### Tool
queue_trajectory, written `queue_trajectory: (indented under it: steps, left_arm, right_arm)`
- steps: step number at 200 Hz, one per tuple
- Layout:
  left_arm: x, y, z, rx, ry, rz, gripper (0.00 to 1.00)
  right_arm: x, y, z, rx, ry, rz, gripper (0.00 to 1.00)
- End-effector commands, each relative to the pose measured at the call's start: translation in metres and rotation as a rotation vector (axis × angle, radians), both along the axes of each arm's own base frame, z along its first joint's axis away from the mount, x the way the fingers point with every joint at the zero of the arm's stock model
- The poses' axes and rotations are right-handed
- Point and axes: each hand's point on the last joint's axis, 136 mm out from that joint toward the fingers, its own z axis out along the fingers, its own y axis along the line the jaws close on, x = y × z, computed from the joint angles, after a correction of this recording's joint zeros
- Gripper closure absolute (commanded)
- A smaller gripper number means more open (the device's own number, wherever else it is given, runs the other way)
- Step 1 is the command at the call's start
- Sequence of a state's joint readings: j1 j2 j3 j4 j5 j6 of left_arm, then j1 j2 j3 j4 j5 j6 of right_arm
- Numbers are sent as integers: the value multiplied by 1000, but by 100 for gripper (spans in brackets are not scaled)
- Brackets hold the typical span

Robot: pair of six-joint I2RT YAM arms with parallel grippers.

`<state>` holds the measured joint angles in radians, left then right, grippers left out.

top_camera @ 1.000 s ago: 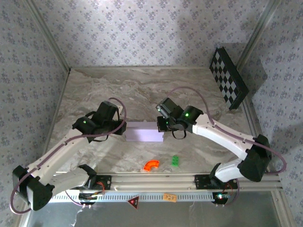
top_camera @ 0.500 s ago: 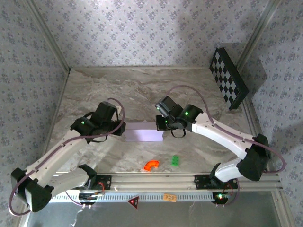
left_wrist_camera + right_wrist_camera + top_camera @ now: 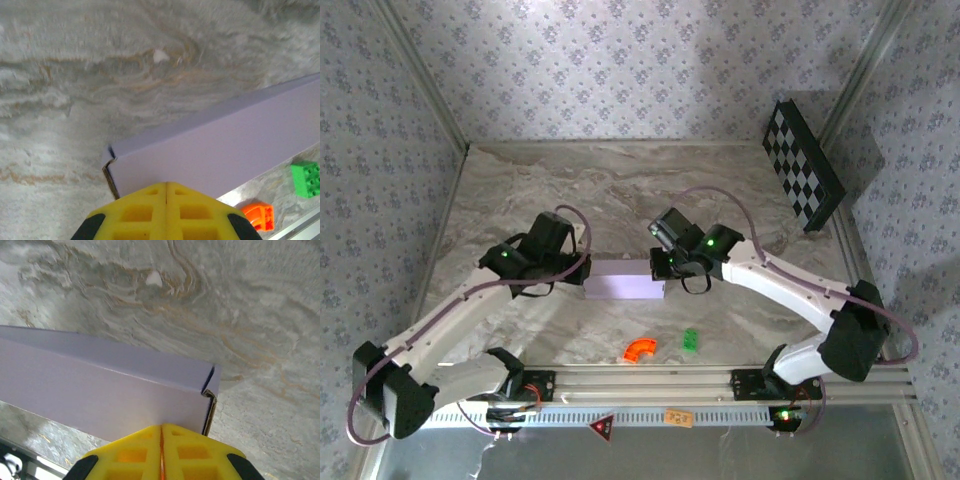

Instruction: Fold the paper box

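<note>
The only markings are on the metal rail [image 3: 650,385] at 6 o'clock: a red triangle sticker [image 3: 602,427] and a small orange label [image 3: 677,416], both too small to read. The paper box [image 3: 625,280] carries no print that can be made out. It lies flat and closed near the middle of the marble table [image 3: 620,190], pale lilac, its long side running from 9 to 3 o'clock.

In the top view the left gripper [image 3: 582,272] sits at the box's 9 o'clock end and the right gripper [image 3: 663,265] at its 3 o'clock end. A checkered board [image 3: 803,165] leans at 2 o'clock. A green block [image 3: 690,340] lies at 5 o'clock from the box and an orange piece [image 3: 640,349] at 6 o'clock.

The wrist views add the detail. The left gripper [image 3: 166,184] is clenched, its yellow pads pressed together with nothing between them, as is the right gripper [image 3: 161,427]. Each view shows an end flap slightly ajar at the box's corner (a brown cut edge shows there). Whether the tips touch the box I cannot tell.
</note>
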<state>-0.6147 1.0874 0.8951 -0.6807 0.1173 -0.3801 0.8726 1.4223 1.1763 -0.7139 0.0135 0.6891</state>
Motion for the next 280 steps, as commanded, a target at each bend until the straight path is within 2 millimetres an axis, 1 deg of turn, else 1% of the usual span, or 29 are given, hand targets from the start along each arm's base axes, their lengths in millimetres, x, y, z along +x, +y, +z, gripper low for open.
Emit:
queue_trajectory:
  steps: [1, 15, 26, 44, 49, 50, 53, 68, 81, 98, 114, 139, 148, 155, 156, 158, 172, 185, 203, 218, 232, 239, 243, 246, 253, 260, 271, 280]
  left_arm:
    - [-13, 7, -25, 12, 84, 13, 98]
    - [-15, 9, -27, 5, 92, 18, 98]
    - [-12, 8, -18, -9, 72, 16, 98]
    - [-5, 4, 2, -35, 25, 13, 97]
    - [-3, 3, 8, -42, 10, 12, 96]
    - [-3, 2, 9, -43, 10, 11, 96]
    - [-2, 2, 12, -48, 0, 11, 96]
    - [4, 0, 27, -61, -33, 15, 94]
    - [7, -1, 31, -55, -43, 13, 94]
    - [9, 2, 27, -27, -35, 14, 94]
    - [7, 6, 17, 0, -10, 18, 94]
    - [1, 8, -1, 2, 34, 23, 95]
    - [-4, 9, -9, 0, 55, 25, 95]
    - [-7, 9, -16, -7, 72, 26, 95]
    - [-7, 9, -17, -7, 75, 26, 95]
    - [-9, 9, -19, -9, 79, 25, 95]
    - [-17, 12, -33, -13, 120, 37, 96]
    - [-21, 16, -41, -5, 141, 46, 97]
    - [-23, 19, -44, 2, 145, 51, 98]
    - [-20, 17, -35, -8, 123, 49, 98]
    - [-11, 13, -15, -34, 74, 51, 96]
    - [-6, 10, -1, -63, 41, 56, 93]
    - [-4, 9, 6, -80, 27, 57, 91]
    - [-3, 8, 11, -91, 16, 59, 90]
    - [5, 2, 28, -138, -38, 62, 88]
    - [9, 1, 40, -165, -68, 67, 84]
    - [12, 1, 50, -188, -95, 79, 76]
    - [13, 3, 53, -189, -103, 91, 70]
  right_arm:
    - [-14, -17, -39, -91, 98, -10, 91]
    - [-17, -18, -43, -95, 118, -5, 92]
    - [-15, -16, -37, -93, 109, 0, 92]
    - [-7, -10, -20, -75, 74, 12, 92]
    - [-6, -10, -19, -78, 71, 17, 92]
    - [-4, -7, -13, -65, 59, 18, 92]
    - [0, -4, -5, -52, 44, 19, 92]
    - [6, 1, 10, -31, 14, 26, 92]
    - [11, 2, 18, -25, -2, 26, 92]
    - [13, 0, 21, -28, -11, 18, 91]
    - [14, -6, 15, -50, -3, 5, 91]
    - [12, -16, -4, -79, 31, -11, 91]
    - [9, -20, -14, -90, 50, -18, 92]
    - [9, -19, -18, -87, 60, -19, 92]
    - [6, -22, -24, -99, 73, -20, 92]
    - [3, -25, -30, -110, 86, -21, 92]
    - [-3, -31, -44, -130, 122, -34, 94]
    - [-6, -33, -52, -134, 140, -40, 94]
    - [-7, -34, -51, -135, 140, -41, 95]
    - [-4, -31, -45, -119, 128, -40, 95]
    - [1, -24, -30, -88, 104, -25, 95]
    - [4, -19, -21, -64, 89, -15, 94]
    - [5, -17, -20, -55, 88, -10, 93]
    - [10, -11, -7, -25, 64, -6, 92]
    - [15, -7, 4, 6, 44, -4, 90]
    - [18, -4, 13, 31, 28, -5, 86]
    - [21, -3, 27, 66, 4, -11, 83]
    - [23, -4, 34, 85, -9, -17, 81]
